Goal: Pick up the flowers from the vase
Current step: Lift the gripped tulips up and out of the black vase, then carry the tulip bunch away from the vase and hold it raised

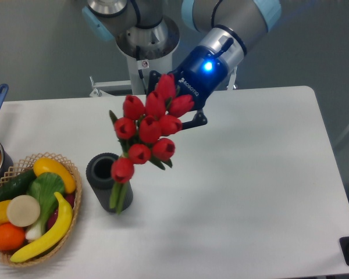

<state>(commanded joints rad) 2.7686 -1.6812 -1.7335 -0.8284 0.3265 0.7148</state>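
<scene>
A: Pincer (183, 119) status?
B: You've got it clamped on the flowers (148, 129), tilted, stems hanging over the vase (106, 181) front. Vase upright on worktop (250, 192), by the basket (64, 232).

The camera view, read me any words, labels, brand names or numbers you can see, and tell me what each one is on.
White brand lettering on the blue body of the gripper: ROBOTIQ.
Small white sticker with a red mark on the robot base: too small to read.
No readable text shows on the flowers, the vase, the wicker basket or the table.
</scene>
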